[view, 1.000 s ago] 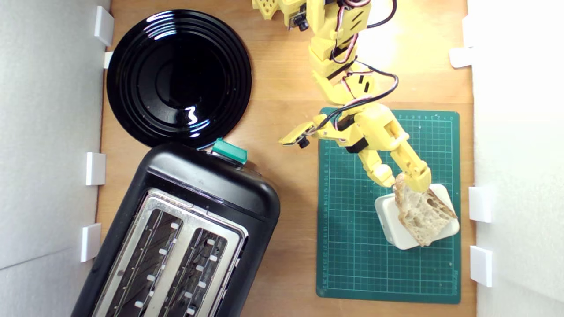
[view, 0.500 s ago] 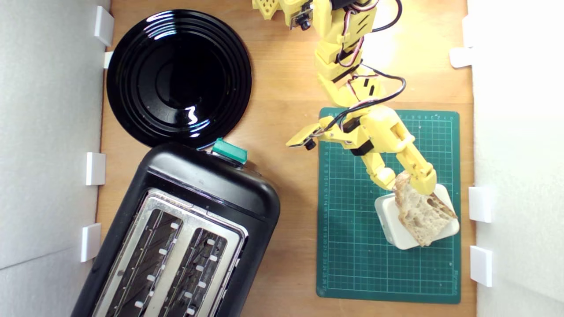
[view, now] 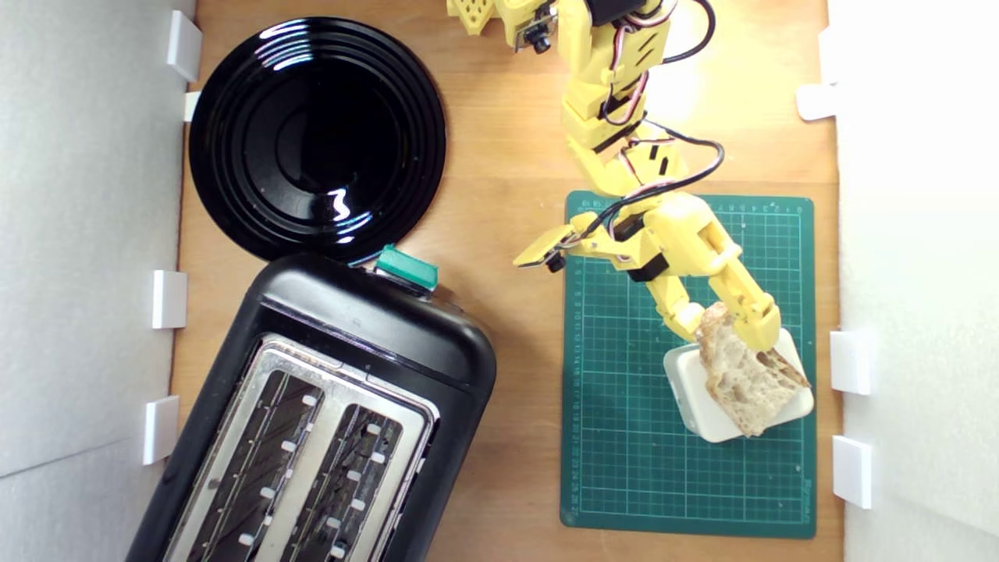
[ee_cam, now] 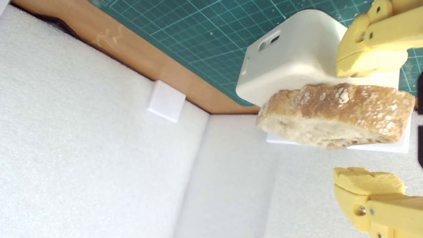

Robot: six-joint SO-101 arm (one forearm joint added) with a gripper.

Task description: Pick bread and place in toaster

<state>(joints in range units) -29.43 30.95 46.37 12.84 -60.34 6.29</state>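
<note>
Wooden worktop (view: 499, 179) carries everything you have to work with. Biggest on it is the toaster (view: 328, 421), black with a silver top and two slots, sitting well away from your hand (view: 726, 328) toward the exterior view's left, its lower end cut off by the frame. Beyond it lies the black plate (view: 316, 136), also well apart from the hand. Directly under the hand is the green cutting mat (view: 624, 437), and on that stands the white block (view: 695, 390).

The bread (view: 745, 375) lies on top of that block, overhanging it, with its crusty end reaching in between your two fingers (ee_cam: 370, 62). The hand is wide open, one finger on each side of the slice, holding nothing; in the wrist view there is clear space between each finger and the crust.

Your risks, as I judge them: the bread is perched rather than flat, so closing off-centre could tip it off the block or shove the block along the mat. A grip only on the crust edge may let the slice droop or tear. Later, the toaster sits at an angle, so the slice must be turned to match a slot.

You cannot see how deep the fingers reach past the crust, nor how much of the bread rests on the block.
</note>
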